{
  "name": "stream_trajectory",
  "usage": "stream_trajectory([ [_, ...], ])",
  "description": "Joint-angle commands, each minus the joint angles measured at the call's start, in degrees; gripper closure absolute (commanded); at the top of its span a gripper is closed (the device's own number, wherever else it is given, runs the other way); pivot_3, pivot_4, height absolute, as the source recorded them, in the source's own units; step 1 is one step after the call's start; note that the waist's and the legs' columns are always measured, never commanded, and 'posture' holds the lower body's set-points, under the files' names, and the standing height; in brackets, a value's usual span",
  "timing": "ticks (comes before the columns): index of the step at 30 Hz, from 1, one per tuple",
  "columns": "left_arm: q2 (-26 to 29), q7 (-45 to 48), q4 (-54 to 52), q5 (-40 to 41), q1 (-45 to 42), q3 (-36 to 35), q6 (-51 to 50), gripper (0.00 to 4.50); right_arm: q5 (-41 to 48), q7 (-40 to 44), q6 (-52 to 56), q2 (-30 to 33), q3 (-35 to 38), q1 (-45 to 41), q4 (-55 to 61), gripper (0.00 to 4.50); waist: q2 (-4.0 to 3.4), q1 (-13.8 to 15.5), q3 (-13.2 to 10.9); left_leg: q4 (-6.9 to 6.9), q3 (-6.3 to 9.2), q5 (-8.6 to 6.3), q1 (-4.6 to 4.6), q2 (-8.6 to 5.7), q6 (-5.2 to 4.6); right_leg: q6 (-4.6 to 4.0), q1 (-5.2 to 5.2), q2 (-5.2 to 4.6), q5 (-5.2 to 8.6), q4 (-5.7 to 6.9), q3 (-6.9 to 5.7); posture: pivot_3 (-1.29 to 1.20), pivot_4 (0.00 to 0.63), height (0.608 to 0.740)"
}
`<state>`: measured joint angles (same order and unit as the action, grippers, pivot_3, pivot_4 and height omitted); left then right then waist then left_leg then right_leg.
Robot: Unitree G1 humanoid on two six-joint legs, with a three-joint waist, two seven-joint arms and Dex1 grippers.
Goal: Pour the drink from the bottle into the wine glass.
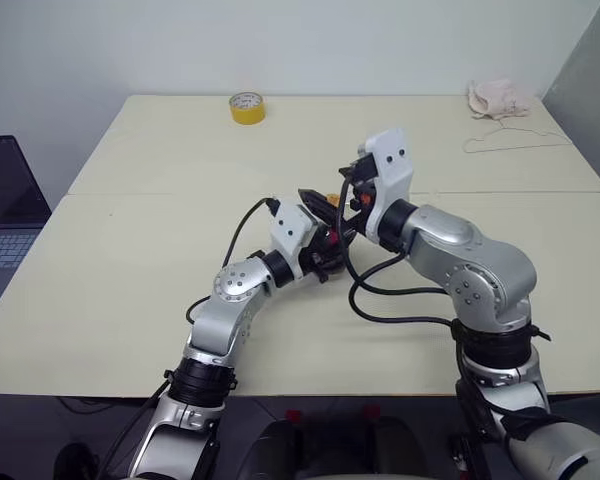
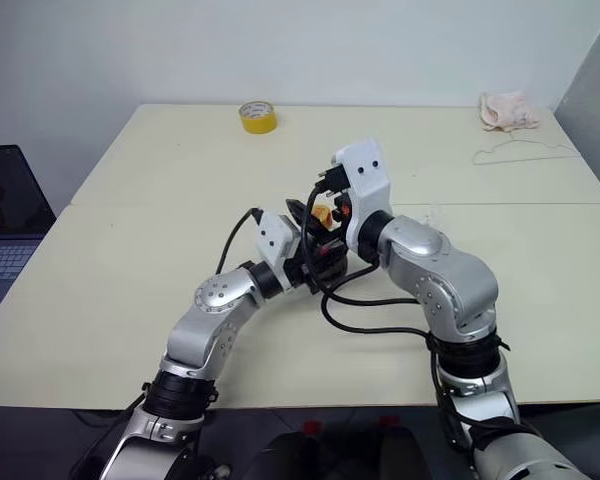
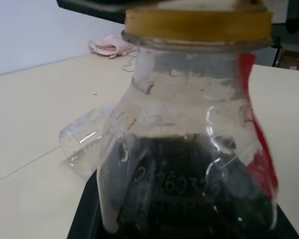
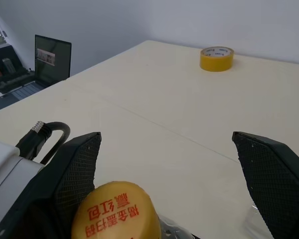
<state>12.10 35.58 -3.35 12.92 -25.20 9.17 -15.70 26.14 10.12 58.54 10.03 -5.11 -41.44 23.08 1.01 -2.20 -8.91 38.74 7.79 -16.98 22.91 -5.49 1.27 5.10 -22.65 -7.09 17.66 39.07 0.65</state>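
My left gripper (image 2: 315, 255) is shut on the bottle (image 3: 189, 149), holding it upright over the middle of the table. The dark drink (image 3: 189, 191) fills the bottle's lower body, and a red label runs along one side. Its yellow cap (image 4: 117, 216) is on. My right gripper (image 4: 174, 164) hovers just above the cap, open, with one black finger (image 4: 79, 164) on each side and not touching it. Behind the bottle a clear wine glass (image 3: 82, 144) shows on the table; it looks tilted or on its side, with the stem hidden.
A yellow tape roll (image 1: 247, 107) stands at the table's far edge. A pink cloth (image 1: 497, 98) and a thin wire hanger (image 1: 510, 142) lie at the far right. A laptop (image 1: 5, 220) sits off the table's left side.
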Motion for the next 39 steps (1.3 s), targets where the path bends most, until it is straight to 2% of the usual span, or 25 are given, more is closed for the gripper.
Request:
stream_trajectory([
  [1,0.1,0.1,-1.3,0.3,-1.0,-1.3,2.8,3.03,-0.2,-0.9,-0.2,1.1,3.5,1.0,3.5,0.0,0.0,0.0,0.0,0.0,0.0,0.0,0.0,0.0,0.0,0.0,0.0,0.0,0.0,0.0,0.0,0.0,0.15,0.74],
  [39,1.0,1.0,-1.0,0.0,-0.4,-1.5,3.2,3.08,3.2,3.2,0.3,11.5,6.3,8.2,9.2,0.0,0.01,0.3,0.0,-0.01,-0.01,0.0,0.0,-0.01,0.0,0.0,0.01,0.0,0.0,-0.02,0.0,0.0,0.15,0.74],
])
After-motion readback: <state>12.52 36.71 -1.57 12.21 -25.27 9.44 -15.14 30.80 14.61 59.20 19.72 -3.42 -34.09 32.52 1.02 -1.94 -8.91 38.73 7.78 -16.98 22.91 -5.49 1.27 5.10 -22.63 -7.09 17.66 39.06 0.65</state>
